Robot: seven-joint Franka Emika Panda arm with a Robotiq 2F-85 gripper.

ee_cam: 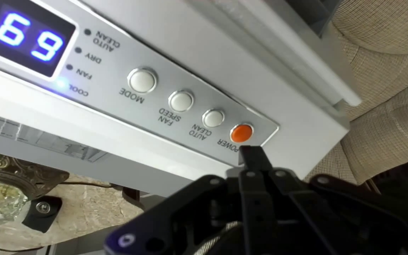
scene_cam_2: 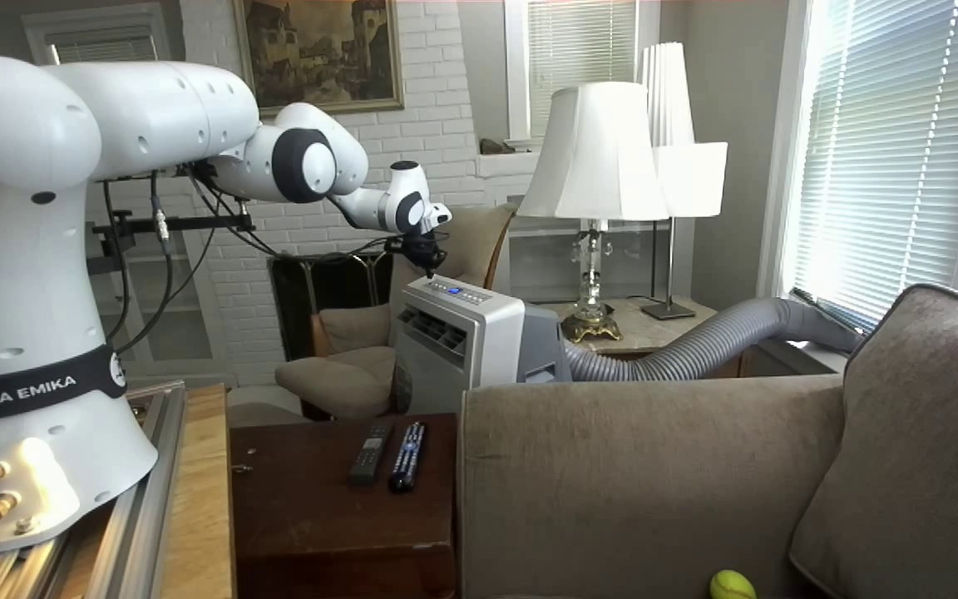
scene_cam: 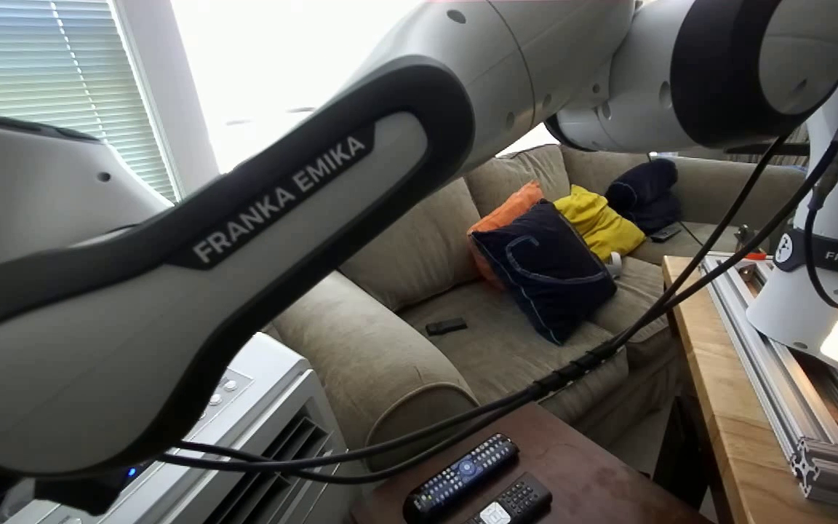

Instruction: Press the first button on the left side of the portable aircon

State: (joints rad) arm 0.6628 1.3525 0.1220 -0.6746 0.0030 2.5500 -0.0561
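The portable aircon [scene_cam_2: 437, 349] is a pale grey-white unit with a sloped top panel and louvred front grille. In an exterior view my arm hides part of the aircon [scene_cam: 259, 393]. The wrist view shows its panel [ee_cam: 112, 109] with upside-down lettering, a blue display [ee_cam: 27, 37] reading 69, several white buttons and an orange POWER button [ee_cam: 241, 133] at the row's end. My gripper [ee_cam: 255, 157] is shut and empty, its tip just below the orange button, overlapping the POWER label. Contact cannot be told. In an exterior view the gripper [scene_cam_2: 429, 270] points down over the panel's far end.
A grey hose [scene_cam_2: 670, 349] runs from the aircon to the window. A lamp [scene_cam_2: 595, 158] stands behind it. A tan armchair [scene_cam_2: 354, 374] is beyond. A brown chest [scene_cam_2: 304, 507] bears two remotes. The beige sofa [scene_cam_2: 629, 466] is alongside. Cables [scene_cam: 564, 375] hang from my arm.
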